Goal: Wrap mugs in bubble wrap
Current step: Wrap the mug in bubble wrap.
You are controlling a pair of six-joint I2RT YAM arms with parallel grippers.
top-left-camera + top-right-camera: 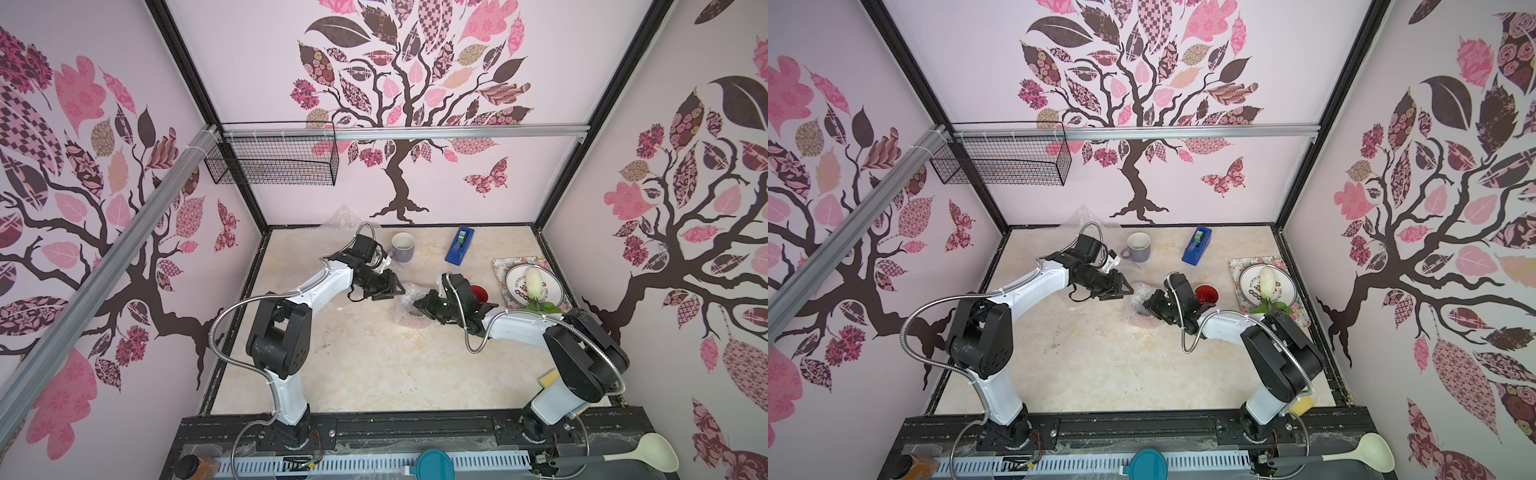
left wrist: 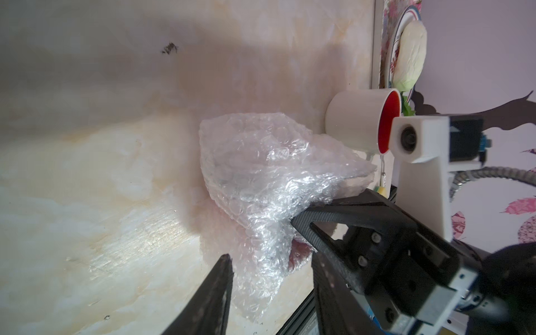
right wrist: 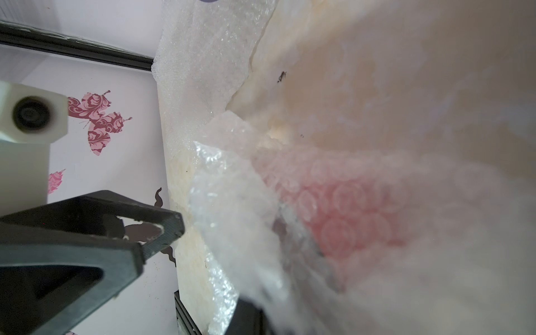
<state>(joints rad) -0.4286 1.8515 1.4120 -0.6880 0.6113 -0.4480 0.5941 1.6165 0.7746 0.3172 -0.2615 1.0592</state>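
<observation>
From where I stand, the first of the mugs is being bundled. The red ceramic mug (image 3: 348,217) sits near the middle of the pale marble-look desk (image 1: 374,365), between the two arms, and shows only as a reddish blur through the clear, crinkly sheet of bubble wrap (image 2: 261,179) heaped over it. The right gripper (image 1: 419,304) is clenched on a fold of that wrap at the side of the bundle. The left gripper (image 1: 397,290) is just beside the bundle with its jaws apart and a loose flap of wrap between them, grasping nothing yet as far as I can tell. I would call this the folding-over stage, with the wrap not yet closed round the mug. The next move, I think, asks the left gripper to close on that flap and draw it across the bundle with the right holding its fold firm; too hard a pull could tip or drag the mug. The bundle rises off the desk much as the white mug with the red inside (image 1: 478,293) does close by, so I judge the red mug upright, long axis vertical, mouth up. The wrap hides where its handle points. The pale lavender mug (image 1: 403,247) stands bare further back.
</observation>
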